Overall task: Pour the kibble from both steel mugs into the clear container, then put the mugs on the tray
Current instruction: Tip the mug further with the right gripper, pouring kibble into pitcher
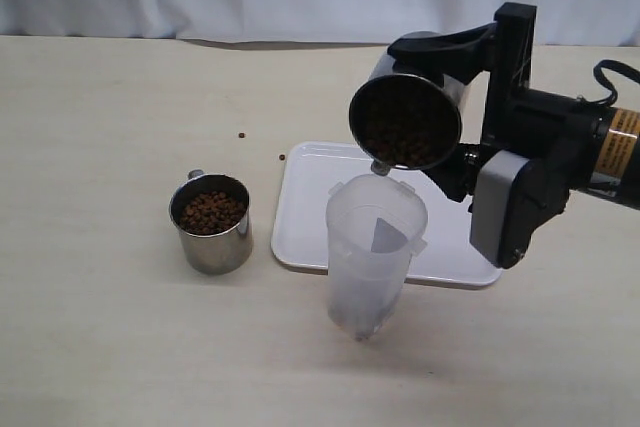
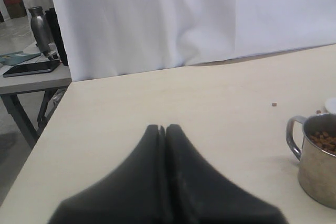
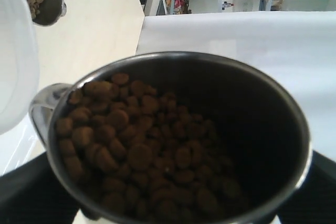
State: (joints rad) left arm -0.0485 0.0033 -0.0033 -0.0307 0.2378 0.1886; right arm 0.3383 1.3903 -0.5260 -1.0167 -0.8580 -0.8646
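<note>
The right pincer (image 1: 447, 107) has its two sides spread wide and pressed around the tipped steel mug (image 1: 388, 71). It holds the mug up in the air, over the top of the clear container (image 1: 372, 257). The mug leans over with its open mouth facing down and forward, and the kibble (image 1: 402, 129) sits inside it, close to the low edge. The clear container stands upright on the surface (image 1: 100, 327), just in front of the white tray (image 1: 310, 207). The second steel mug (image 1: 212, 249) stands on the surface to the left of the tray, full of brown kibble. Two loose pellets (image 1: 243, 135) lie on the surface behind it. The left pincer (image 2: 161, 128) is closed tight with nothing in it, high over the surface, near the second mug
</note>
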